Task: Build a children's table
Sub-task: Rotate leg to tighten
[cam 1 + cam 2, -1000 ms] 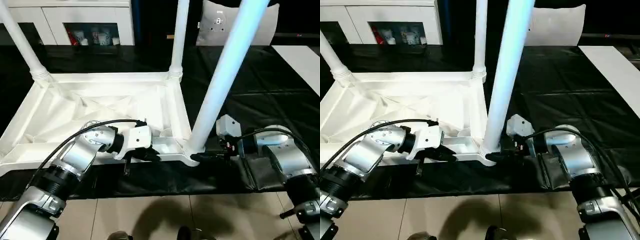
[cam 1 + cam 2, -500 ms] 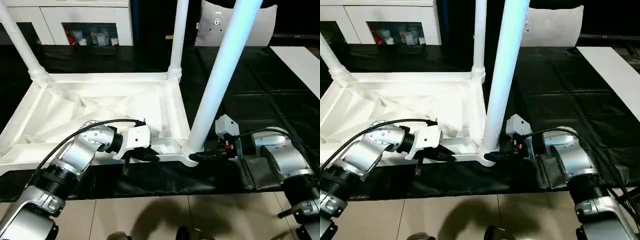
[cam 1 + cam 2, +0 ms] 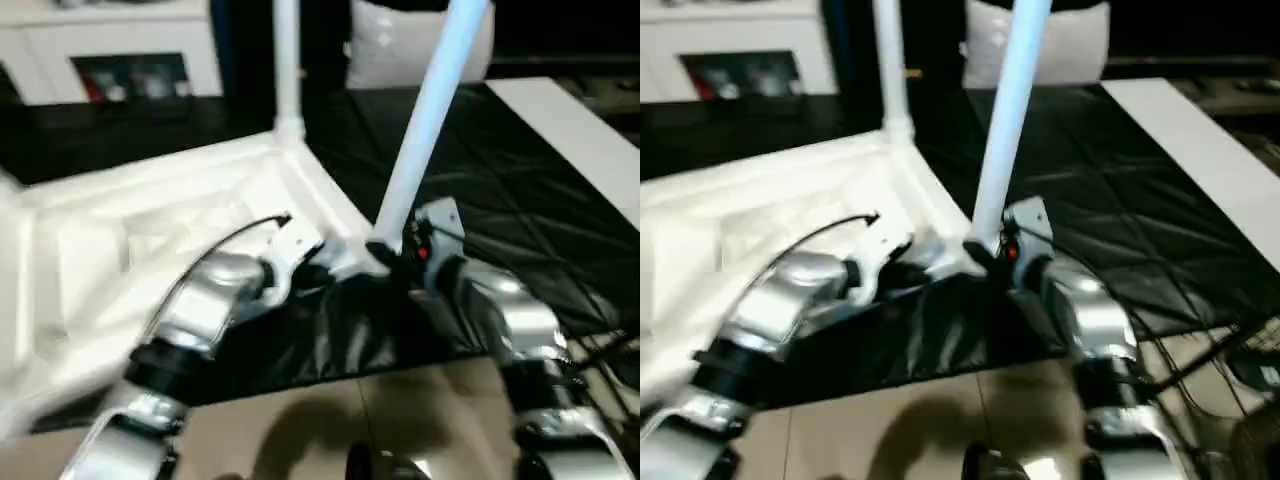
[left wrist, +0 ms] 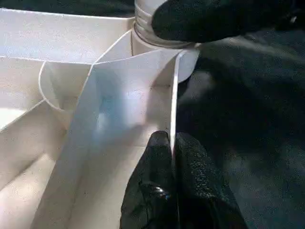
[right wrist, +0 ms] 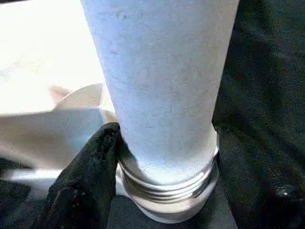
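Head views: children's table (image 3: 150, 200) upside down on black-sheeted work table (image 3: 520, 170), legs up. Looks light, stiff, slick plastic.

Left wrist: left gripper (image 4: 172, 143) pinched shut on table's thin near rim; good hold.

Right wrist: right gripper (image 5: 162, 157) partly open around near-right leg (image 5: 162, 81) base, one finger (image 5: 90, 171) on each side. Grip low by the socket.

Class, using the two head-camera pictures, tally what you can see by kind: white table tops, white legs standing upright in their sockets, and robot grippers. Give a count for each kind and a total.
White table top: 1
Upright legs: 2 (near leg, far leg)
Grippers: 2 (left gripper, right gripper)
Total: 5
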